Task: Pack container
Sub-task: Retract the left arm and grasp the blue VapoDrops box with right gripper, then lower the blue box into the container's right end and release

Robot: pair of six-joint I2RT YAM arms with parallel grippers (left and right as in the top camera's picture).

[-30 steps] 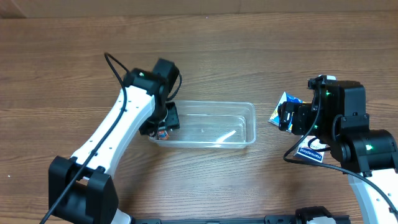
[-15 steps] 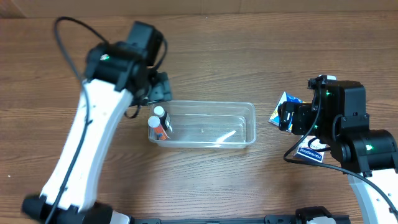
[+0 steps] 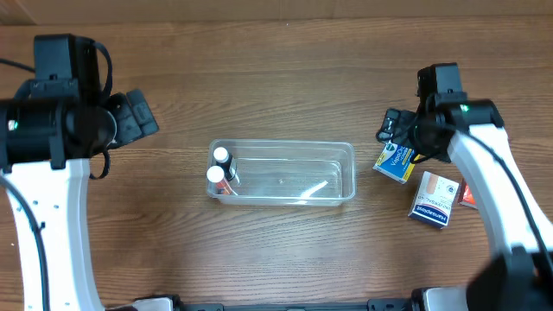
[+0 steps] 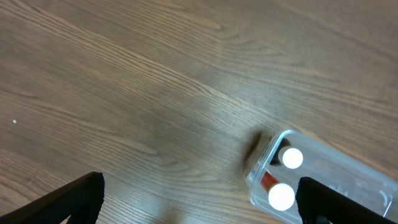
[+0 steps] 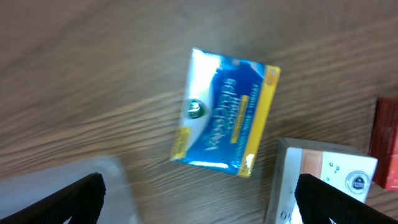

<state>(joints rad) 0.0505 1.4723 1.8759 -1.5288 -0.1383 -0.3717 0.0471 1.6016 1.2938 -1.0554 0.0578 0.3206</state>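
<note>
Here, the clear plastic container point(image 3: 337, 192) sits at the middle of the wooden desk point(image 3: 276, 78). Two small white-capped bottles point(image 3: 222, 156) stand caps-up at its left end; the rest is unfilled.

The left gripper point(image 4: 200, 186) hangs high over bare desk to the container's left, fingers spread wide and holding nothing. The right gripper point(image 5: 199, 180) hovers over a flat blue and yellow box point(image 5: 227, 118), fingers also spread wide and holding nothing. Just beside that box lies a white box point(image 5: 317, 180), with a red box point(image 5: 388, 149) beyond it.

Likely risks:
- The blue box lies askew to the right gripper's fingers, so closing on it as it stands could twist it or nudge it away.
- It is thin and flat, so fingertips may scrape the desk or slip off its edges.
- The white box is close enough to be caught or shoved along with it.
- The container looks light; a bump on its rim could slide it, and a box dropped at the left end could topple the bottles.

Writing: the blue box carries white lettering and a small round logo, too blurred to read. The white box shows a round seal and a dark band of print, too small to read. The bottles show an orange label; no words are legible.
</note>
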